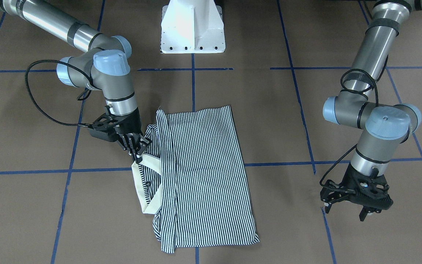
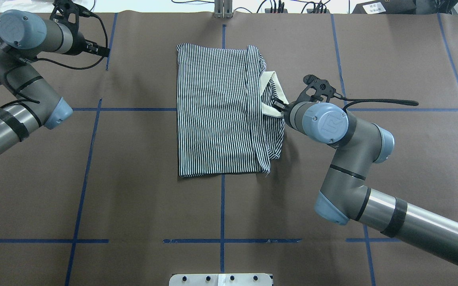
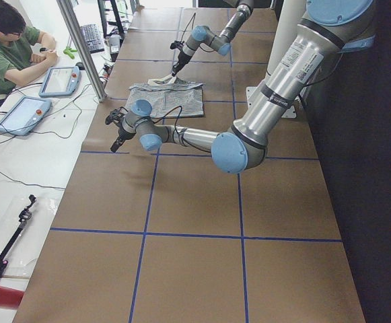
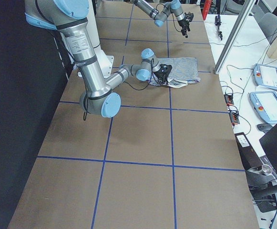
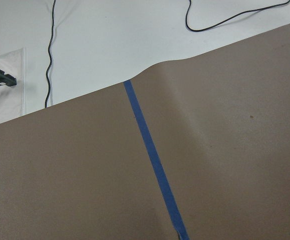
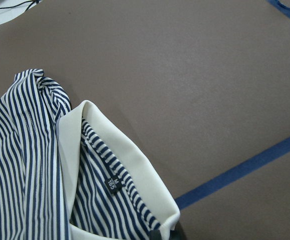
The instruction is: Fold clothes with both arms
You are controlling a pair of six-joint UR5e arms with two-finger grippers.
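The clothes are one navy-and-white striped polo shirt (image 1: 203, 172) lying folded into a long rectangle mid-table, also seen from overhead (image 2: 213, 111). Its cream collar (image 1: 148, 190) sticks out on the robot's right side, with a small size label inside it (image 6: 112, 184). My right gripper (image 1: 137, 153) is down at the collar's near corner, fingers closed on the cream edge (image 2: 278, 106). In the right wrist view only a dark fingertip (image 6: 163, 235) shows at the collar's rim. My left gripper (image 1: 344, 212) hovers open over bare table, well clear of the shirt.
Brown paper with a blue tape grid (image 1: 192, 88) covers the table (image 2: 133, 178). The white pedestal base (image 1: 192, 29) stands behind the shirt. A person (image 3: 7, 47) sits at a side bench with tablets (image 3: 23, 114). A metal post (image 4: 233, 33) rises at the table's edge.
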